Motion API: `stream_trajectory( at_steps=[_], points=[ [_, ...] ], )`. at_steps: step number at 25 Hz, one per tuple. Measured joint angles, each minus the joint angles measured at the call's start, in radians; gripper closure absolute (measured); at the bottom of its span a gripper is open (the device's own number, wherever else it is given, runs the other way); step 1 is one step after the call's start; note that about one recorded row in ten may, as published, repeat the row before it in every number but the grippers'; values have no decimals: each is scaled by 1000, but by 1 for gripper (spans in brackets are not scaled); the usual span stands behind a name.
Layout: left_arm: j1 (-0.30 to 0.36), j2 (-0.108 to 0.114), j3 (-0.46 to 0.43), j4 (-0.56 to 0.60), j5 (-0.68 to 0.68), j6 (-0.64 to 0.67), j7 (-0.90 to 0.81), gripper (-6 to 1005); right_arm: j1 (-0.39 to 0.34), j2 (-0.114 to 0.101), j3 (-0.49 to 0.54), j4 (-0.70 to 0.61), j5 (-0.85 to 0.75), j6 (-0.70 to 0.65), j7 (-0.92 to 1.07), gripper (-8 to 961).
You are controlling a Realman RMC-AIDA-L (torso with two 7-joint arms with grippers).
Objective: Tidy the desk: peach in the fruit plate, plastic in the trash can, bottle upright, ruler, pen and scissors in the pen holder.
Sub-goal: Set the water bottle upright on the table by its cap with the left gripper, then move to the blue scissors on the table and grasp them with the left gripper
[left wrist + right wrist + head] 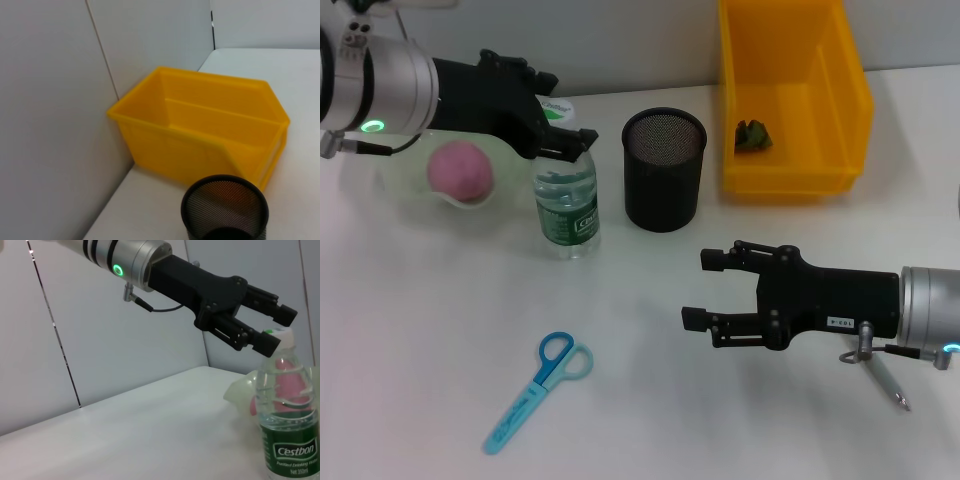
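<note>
The clear bottle (567,205) with a green label stands upright on the table. My left gripper (565,120) is open, its fingers on either side of the white cap; the right wrist view shows the gripper (278,330) and the bottle (287,420). The pink peach (460,168) lies in the pale fruit plate (400,180). Green crumpled plastic (752,135) lies in the yellow bin (790,165). The black mesh pen holder (664,170) stands beside the bottle. Blue scissors (535,392) lie at the front left. My right gripper (703,290) is open and empty above the table's middle. A grey pen (887,380) lies under the right arm. No ruler is in view.
The left wrist view shows the yellow bin (200,130) against the wall and the pen holder's rim (225,207) in front of it. The table surface is white; a grey wall runs along its back edge.
</note>
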Motion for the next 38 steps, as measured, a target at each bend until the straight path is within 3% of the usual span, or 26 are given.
stream_trajectory(
  at_steps=[4, 11, 17, 25, 32, 38],
  points=[
    [10, 0, -15, 31, 7, 6, 0, 196, 1, 0, 1, -2, 0, 0, 0, 110],
    [97, 0, -15, 186, 11, 32, -36, 197, 0, 0, 9, -8, 0, 0, 0, 110],
    [198, -2, -13, 289, 12, 70, -119, 198, -2, -1, 11, -21, 2, 0, -5, 111],
    [405, -7, 32, 406, 3, 81, -207, 196, -6, -3, 12, -49, 4, -10, -7, 111],
    [520, -6, 59, 419, 8, 86, -330, 194, -10, -11, 16, -53, -3, -3, -7, 110],
    [549, -7, 117, 421, 10, 78, -347, 199, -16, -12, 37, -56, -8, -2, -9, 111]
  ],
)
